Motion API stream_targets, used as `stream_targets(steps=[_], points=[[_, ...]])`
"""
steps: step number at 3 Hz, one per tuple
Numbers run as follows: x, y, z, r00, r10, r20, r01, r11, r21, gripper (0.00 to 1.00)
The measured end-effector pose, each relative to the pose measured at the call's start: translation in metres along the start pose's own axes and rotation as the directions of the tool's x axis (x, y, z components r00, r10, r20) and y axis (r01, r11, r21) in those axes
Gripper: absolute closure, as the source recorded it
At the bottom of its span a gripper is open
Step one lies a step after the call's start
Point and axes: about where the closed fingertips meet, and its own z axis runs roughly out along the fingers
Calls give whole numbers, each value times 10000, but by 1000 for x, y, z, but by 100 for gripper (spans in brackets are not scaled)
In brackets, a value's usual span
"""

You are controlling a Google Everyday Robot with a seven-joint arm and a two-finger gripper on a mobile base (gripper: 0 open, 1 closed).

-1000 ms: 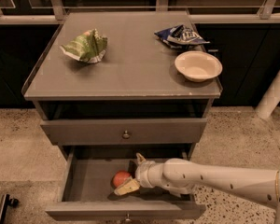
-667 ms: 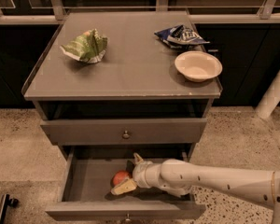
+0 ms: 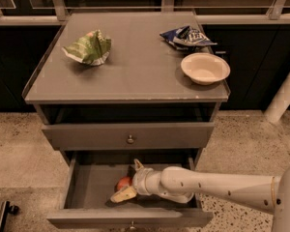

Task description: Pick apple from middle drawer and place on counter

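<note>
The middle drawer (image 3: 87, 182) is pulled out, its front (image 3: 77, 218) toward the camera. The small red-orange apple (image 3: 122, 182) lies on the drawer floor near the middle. My gripper (image 3: 129, 180) reaches into the drawer from the right on a white arm (image 3: 217, 187). It is open, with one fingertip (image 3: 136, 165) behind the apple and the other (image 3: 122, 194) in front of it, so the apple sits between them. The grey counter (image 3: 135, 66) is the cabinet's top, above the drawers.
On the counter lie a crumpled green bag (image 3: 89, 47) at the left, a blue snack bag (image 3: 186, 35) at the back right, and a white bowl (image 3: 205, 67) at the right edge. The upper drawer (image 3: 128, 135) is shut. A white post (image 3: 285, 95) stands at the right.
My gripper has edged a little to the left, closer around the apple. The apple and drawer have not moved.
</note>
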Motion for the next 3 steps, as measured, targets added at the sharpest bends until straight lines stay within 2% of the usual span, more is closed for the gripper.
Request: stream_targets(steps=[3], points=[[23, 4, 8, 9981, -200, -576, 199, 9998, -26, 0]])
